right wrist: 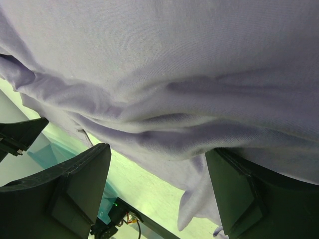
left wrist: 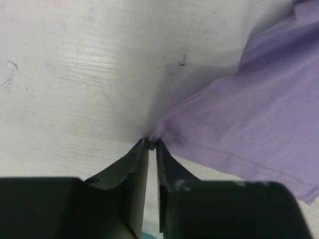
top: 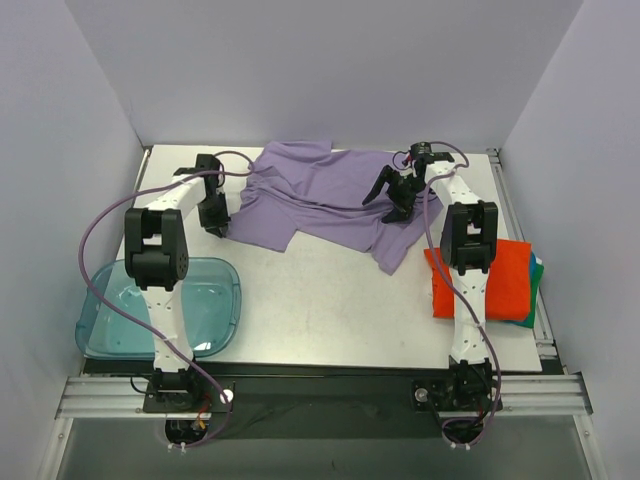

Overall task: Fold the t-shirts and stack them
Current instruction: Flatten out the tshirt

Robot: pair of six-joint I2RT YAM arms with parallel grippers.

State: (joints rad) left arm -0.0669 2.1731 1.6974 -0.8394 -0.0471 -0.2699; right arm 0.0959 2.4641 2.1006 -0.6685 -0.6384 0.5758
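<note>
Nearest, the blue tray [top: 205,285] sits at the left, partly behind the left arm. On the right the folded orange-red t-shirt [top: 510,278] is half hidden by the right arm, and the green-teal t-shirt [top: 538,276] is just a sliver at its right edge. Further back the left gripper [left wrist: 152,144] is pinched onto a corner of the rumpled lavender t-shirt [top: 320,195], while the right gripper [top: 380,206] hangs over its right side, fingers spread wide, clasping nothing.

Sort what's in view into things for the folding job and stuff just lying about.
Job: lavender-purple cloth t-shirt, rumpled; folded orange-red cloth t-shirt; green-teal cloth edge peeking beside it.
Lying about: translucent blue plastic tray.
</note>
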